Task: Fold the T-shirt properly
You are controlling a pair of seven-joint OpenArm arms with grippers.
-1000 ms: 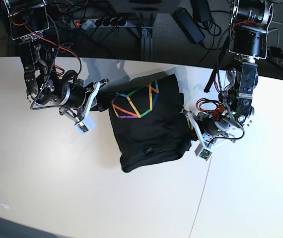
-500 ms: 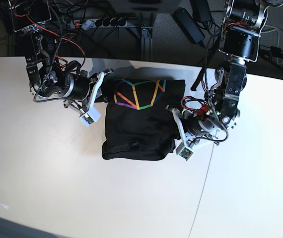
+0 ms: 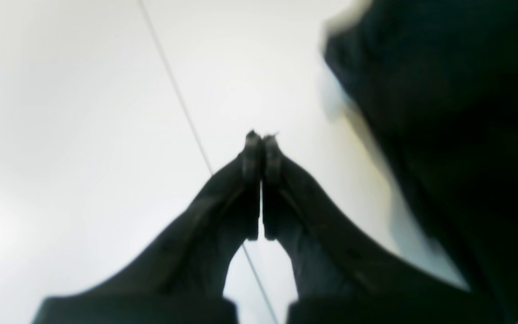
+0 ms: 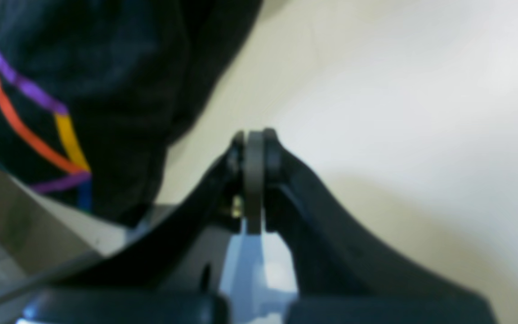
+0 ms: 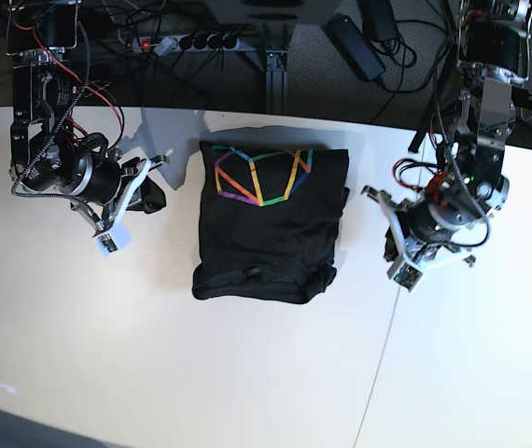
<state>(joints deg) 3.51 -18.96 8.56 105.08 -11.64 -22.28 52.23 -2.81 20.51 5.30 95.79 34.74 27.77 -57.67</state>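
The T-shirt lies folded on the desk between both arms; the left gripper and right gripper sit beside it, both closed and empty.

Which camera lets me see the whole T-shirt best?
The base view: the whole folded T-shirt lies on the table, rainbow print up. The right wrist view catches only a blurry corner with some print, and the left wrist view just a dark, blurred edge.

white table, power strip, cables behind
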